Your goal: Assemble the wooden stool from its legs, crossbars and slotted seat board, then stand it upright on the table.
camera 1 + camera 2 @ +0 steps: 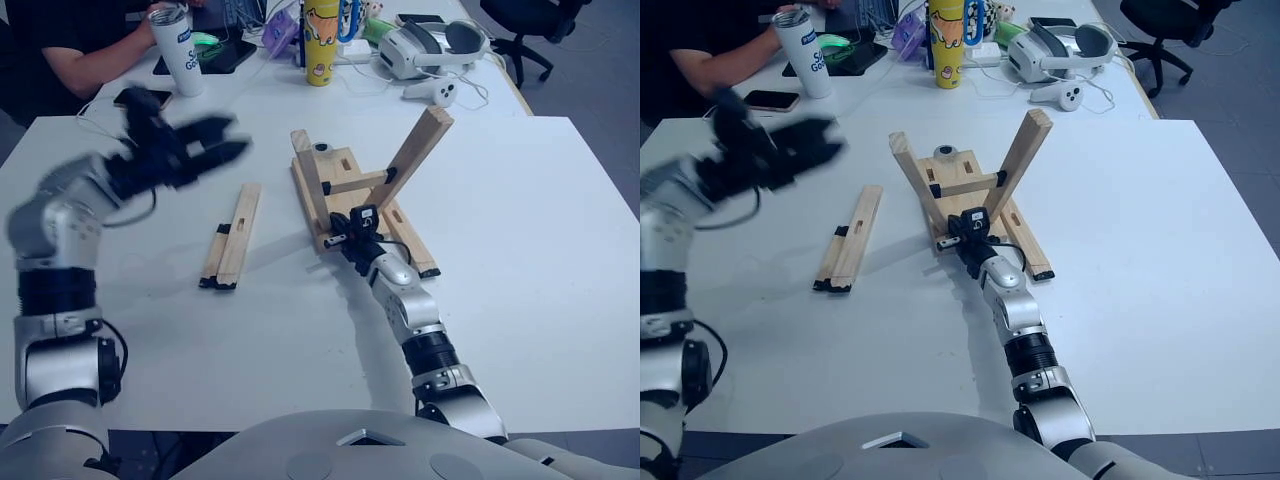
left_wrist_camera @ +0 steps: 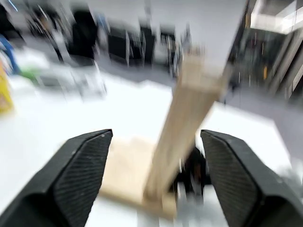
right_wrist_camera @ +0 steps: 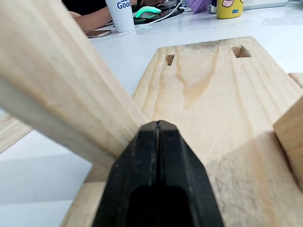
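Observation:
The slotted seat board (image 1: pixel 345 163) lies flat at the table's middle. Two legs rise slanting from it, a left leg (image 1: pixel 310 176) and a right leg (image 1: pixel 420 146), joined by a short crossbar (image 1: pixel 356 183). My right gripper (image 1: pixel 352 226) is shut and rests at the board's near edge, beside the base of the left leg (image 3: pixel 61 90); nothing shows between its fingers (image 3: pixel 142 161). A loose leg and a short crossbar lie flat on the table to the left. My left gripper (image 1: pixel 222 141) hangs open in the air above and left of that pair, apart from it, holding nothing.
At the table's far side stand a white tumbler (image 1: pixel 180 48), a yellow cup (image 1: pixel 322 42), a phone (image 1: pixel 143 97), a headset (image 1: pixel 430 45) and its controller (image 1: pixel 437 93). A person's arm rests at the back left. The table's right half (image 1: pixel 540 230) is bare.

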Motion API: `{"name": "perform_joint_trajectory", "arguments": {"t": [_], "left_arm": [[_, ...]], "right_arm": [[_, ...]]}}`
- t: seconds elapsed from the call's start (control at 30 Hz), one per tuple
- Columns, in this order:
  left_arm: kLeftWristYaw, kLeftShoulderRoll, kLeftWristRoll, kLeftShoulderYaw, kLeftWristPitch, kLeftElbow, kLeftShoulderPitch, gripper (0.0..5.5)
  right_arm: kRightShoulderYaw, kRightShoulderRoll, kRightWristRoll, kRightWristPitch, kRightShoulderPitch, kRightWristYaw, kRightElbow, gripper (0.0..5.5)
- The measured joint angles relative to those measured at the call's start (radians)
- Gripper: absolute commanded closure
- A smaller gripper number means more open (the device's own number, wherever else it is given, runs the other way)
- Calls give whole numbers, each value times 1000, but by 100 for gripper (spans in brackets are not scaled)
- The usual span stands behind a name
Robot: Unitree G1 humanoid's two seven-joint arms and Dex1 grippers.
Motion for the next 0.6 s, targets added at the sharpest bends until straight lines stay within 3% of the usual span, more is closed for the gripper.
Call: {"name": "perform_joint_trajectory", "arguments": {"t": [0.1,0.23,0.37,0.47,0.6], "left_arm": [[208,-136,-184,125,-19,-27,-188,314],[429,-338,-246,107,-100,-160,-368,365],[475,-425,-100,-78,-107,-159,-349,430],[479,-429,115,-333,-90,-87,-132,471],[479,-413,253,-436,-222,-102,-71,529]], "right_arm": [[-1,0,0,-5,1,1,6,550],[3,1,0,-7,-7,6,17,550],[-1,1,0,-17,-6,6,22,550],[2,10,1,-41,-11,10,25,550],[-8,6,1,-53,-30,3,60,550]]}}
